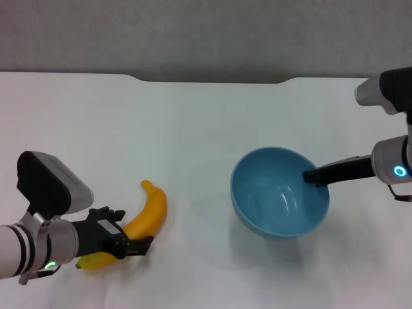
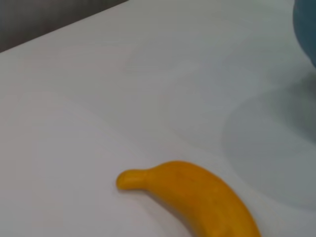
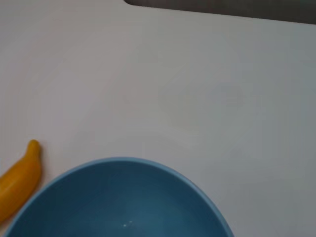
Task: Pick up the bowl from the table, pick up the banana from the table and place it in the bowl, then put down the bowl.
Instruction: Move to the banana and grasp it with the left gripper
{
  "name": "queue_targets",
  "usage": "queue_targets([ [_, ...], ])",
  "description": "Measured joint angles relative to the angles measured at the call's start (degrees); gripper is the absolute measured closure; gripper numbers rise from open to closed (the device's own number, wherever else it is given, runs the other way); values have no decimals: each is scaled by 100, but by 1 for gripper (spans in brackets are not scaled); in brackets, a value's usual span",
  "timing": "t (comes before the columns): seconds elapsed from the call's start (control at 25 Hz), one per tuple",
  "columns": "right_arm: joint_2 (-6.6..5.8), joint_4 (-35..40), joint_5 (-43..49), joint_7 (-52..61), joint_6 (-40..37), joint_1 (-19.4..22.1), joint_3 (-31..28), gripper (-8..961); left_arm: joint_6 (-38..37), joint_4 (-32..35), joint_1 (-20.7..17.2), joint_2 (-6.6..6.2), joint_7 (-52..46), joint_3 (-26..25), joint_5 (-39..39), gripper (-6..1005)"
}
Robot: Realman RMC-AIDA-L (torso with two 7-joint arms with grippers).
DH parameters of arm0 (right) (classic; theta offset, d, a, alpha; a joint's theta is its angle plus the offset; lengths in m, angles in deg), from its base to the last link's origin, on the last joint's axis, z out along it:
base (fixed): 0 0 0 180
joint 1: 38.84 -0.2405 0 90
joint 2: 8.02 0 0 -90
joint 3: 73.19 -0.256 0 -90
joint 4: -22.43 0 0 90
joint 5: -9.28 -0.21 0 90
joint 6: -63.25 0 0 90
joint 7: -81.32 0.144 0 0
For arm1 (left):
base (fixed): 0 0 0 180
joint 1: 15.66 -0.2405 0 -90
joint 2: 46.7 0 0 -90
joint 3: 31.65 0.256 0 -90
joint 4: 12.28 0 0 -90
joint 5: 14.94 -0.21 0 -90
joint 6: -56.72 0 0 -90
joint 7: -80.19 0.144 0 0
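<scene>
Left gripper (image 1: 132, 246) open at the banana's (image 1: 149, 215) near end, long axis angled up-right toward the bowl (image 1: 280, 193), lifted off the surface (image 1: 193, 129) and pinched at its rim by the right gripper (image 1: 314, 176).

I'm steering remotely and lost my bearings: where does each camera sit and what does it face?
Head: high, looking down at the table; shows left gripper at the banana, right gripper on the bowl rim.
Left wrist: low, facing the banana; no fingers visible.
Right wrist: above the bowl; no fingers visible.
All three share banana and bowl.
</scene>
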Motion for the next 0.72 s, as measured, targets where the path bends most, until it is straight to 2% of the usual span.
queue_targets([
  [0.48, -7, 90, -27, 0, -4, 59, 30, 894, -107, 208, 68, 1, -18, -3, 1, 121],
  [0.72, -10, 90, -24, 0, -8, 61, 30, 892, -196, 253, 95, 4, -33, -4, 1, 240],
])
